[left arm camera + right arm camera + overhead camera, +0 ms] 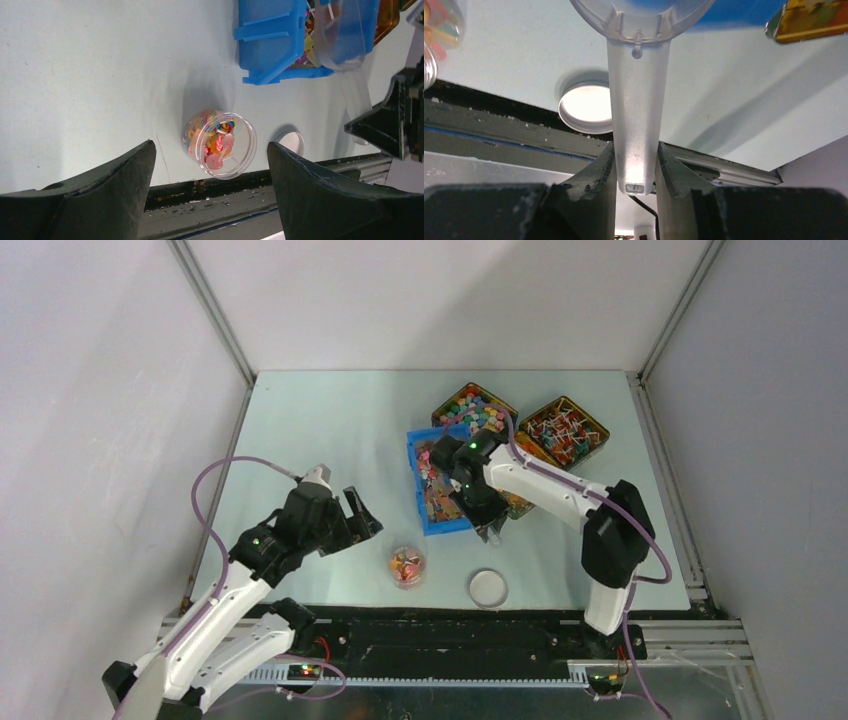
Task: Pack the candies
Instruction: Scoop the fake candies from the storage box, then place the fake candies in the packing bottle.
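Note:
The candies [436, 492] are small orange, pink and red pieces lying in a blue bin [416, 445]. A clear round jar [407, 566] stands open near the front edge and holds colourful sweets, some on thin white sticks; it also shows in the left wrist view [220, 145]. My left gripper [362, 518] is open and empty, just left of the jar and above it [210, 146]. My right gripper [489, 528] is shut on the handle of a clear plastic scoop [636, 125] at the bin's near end. The scoop's bowl [344, 45] is over the bin's near right corner.
The jar's white lid [487, 587] lies flat to the right of the jar. A tin of mixed colourful sweets [475, 408] and a tin of lollipops [563, 430] stand behind the bin. An orange tin [520, 502] sits under the right arm. Walls enclose the table.

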You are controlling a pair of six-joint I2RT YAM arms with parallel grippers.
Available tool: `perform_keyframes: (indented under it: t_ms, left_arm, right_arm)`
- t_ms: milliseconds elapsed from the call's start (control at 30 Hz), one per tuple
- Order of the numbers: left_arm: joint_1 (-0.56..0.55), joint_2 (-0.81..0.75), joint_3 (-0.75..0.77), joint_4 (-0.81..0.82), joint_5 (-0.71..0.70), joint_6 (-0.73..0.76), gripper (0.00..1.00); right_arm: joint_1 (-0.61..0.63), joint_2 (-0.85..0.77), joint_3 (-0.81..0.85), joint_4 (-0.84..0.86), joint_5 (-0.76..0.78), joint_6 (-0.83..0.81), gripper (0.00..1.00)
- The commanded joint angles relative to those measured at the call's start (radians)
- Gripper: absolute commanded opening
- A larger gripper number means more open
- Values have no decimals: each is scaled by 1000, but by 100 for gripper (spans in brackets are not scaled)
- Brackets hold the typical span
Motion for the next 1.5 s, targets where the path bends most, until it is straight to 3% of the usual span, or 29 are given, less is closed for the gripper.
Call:
perform_keyframes:
  t_ms: [0,367,700,900,1467]
  left_arm:
    - [7,-4,-8,18,3,-2,88]
    - [7,-1,-17,26,9,-6,88]
    - [7,-8,-9,25,-1,-7,88]
    - [7,-7,-7,17,-10,-7,88]
    - [7,-45,-16,-45,-53,-14,88]
  right_arm:
    - [51,-124,-37,-36,38,35,0]
    - [209,-310,-84,-175,48,138,0]
    - [354,-369,-89,-251,-22,154,0]
    - [405,-302,-68,-235,-162,107,0]
    - [394,-98,10,-165,-499,2,0]
